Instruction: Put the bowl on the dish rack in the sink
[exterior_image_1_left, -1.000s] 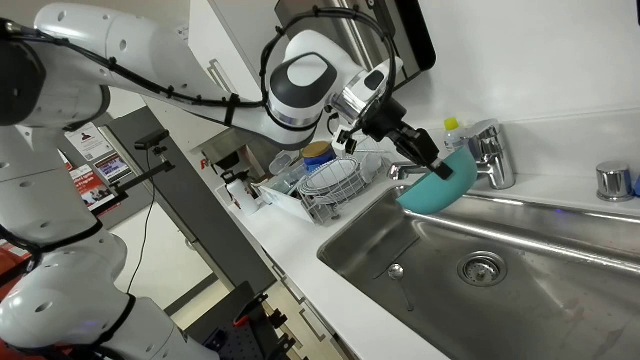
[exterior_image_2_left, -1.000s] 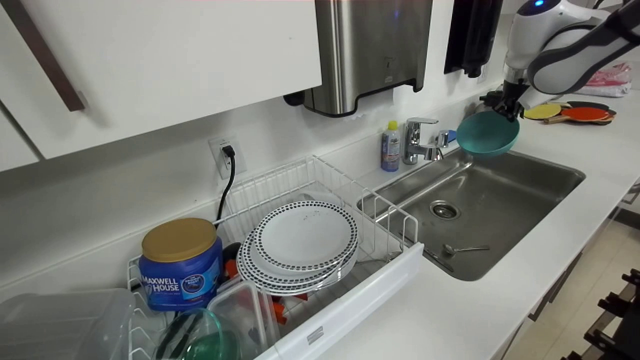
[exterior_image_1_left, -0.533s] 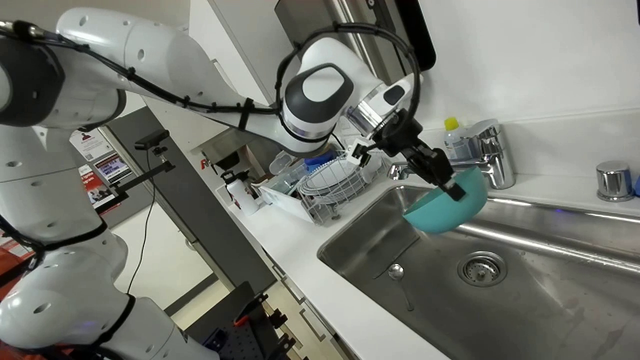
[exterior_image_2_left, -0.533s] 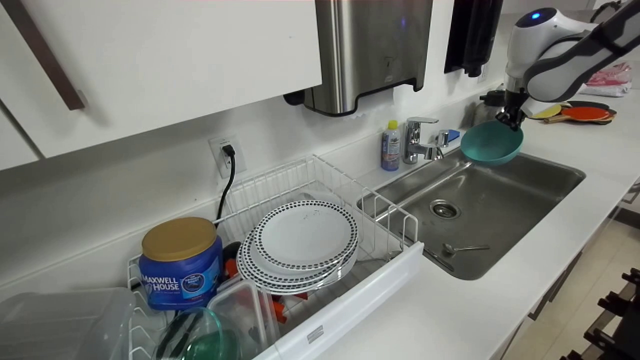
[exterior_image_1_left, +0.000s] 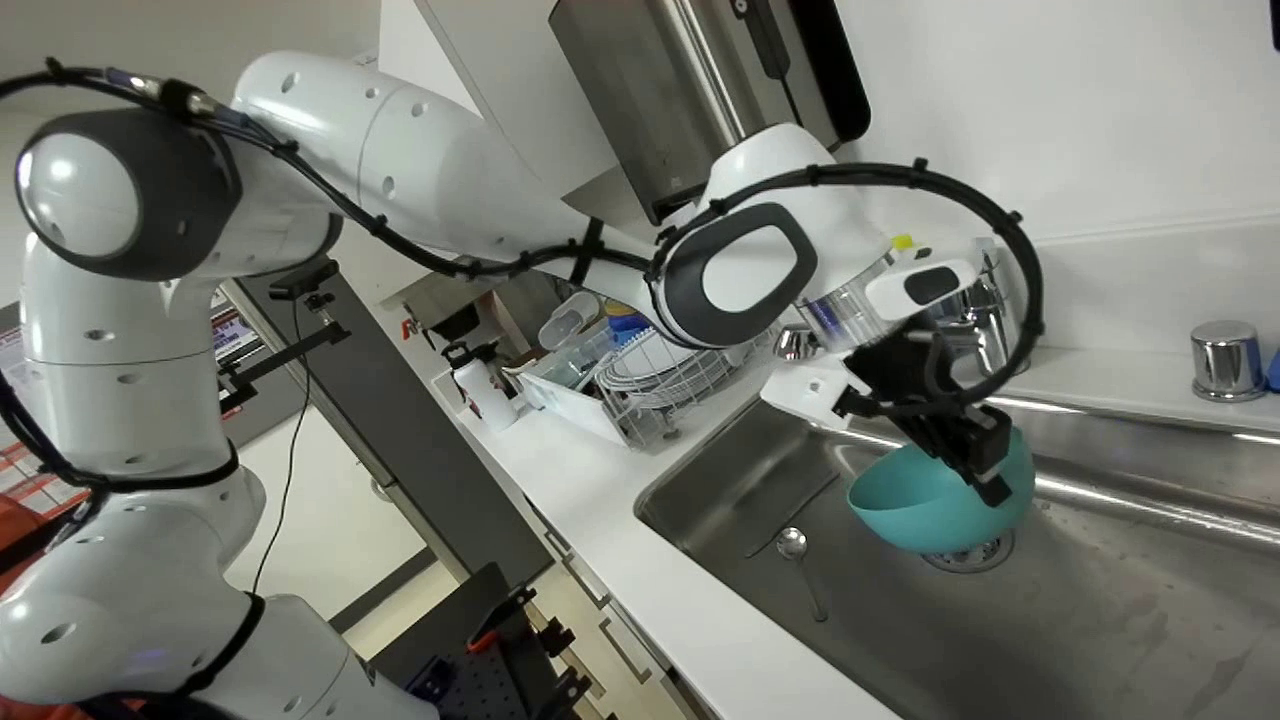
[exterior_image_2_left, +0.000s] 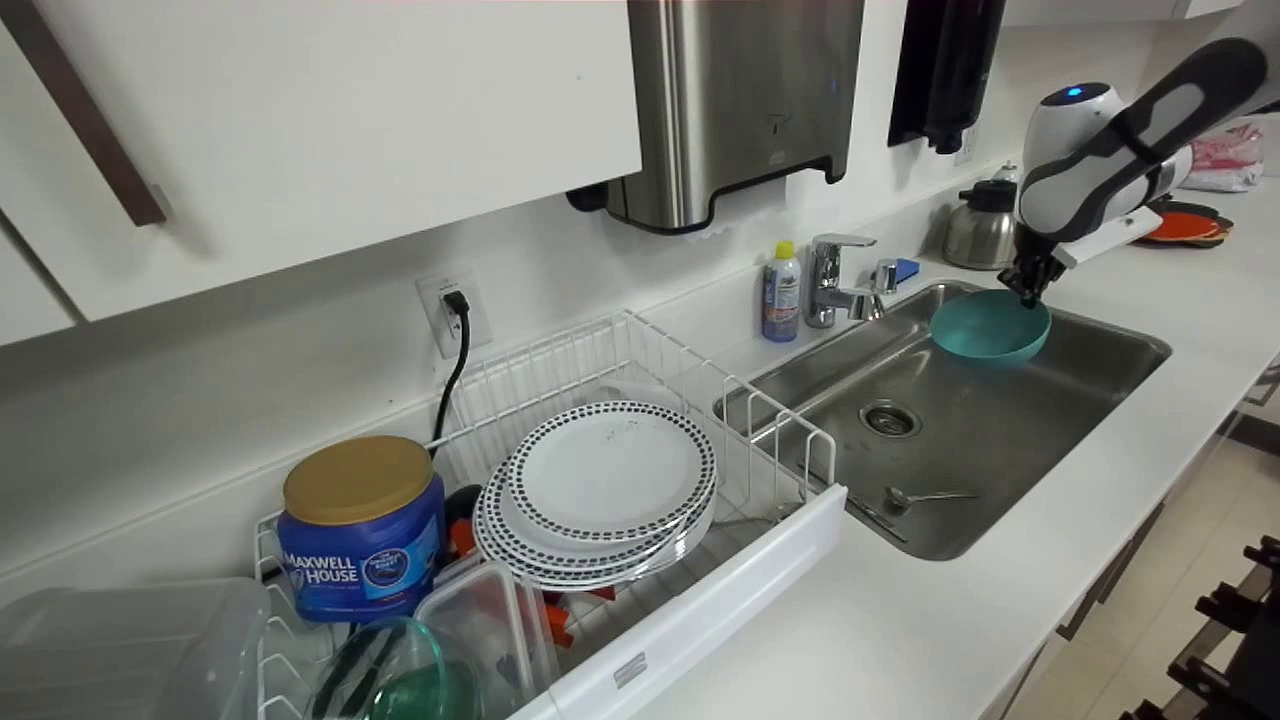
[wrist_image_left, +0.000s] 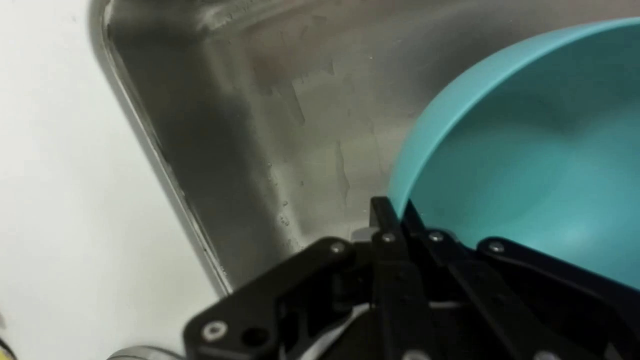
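Teal bowl (wrist_image_left: 530, 165), held by the rim (wrist_image_left: 447, 115).
My gripper (wrist_image_left: 398, 212) pinches that edge; I judge the bowl light, stiff, possibly slippery, and the rim the proper hold.

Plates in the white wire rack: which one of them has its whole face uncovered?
The topmost plate, white with a dark patterned rim, has nothing lying on it. The plates beneath it are partly covered, showing only along their edges.

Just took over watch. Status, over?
Gripper clamped on bowl. Bowl over sink, not racked. Possible obstacles: plates in dish rack, spoon in sink.
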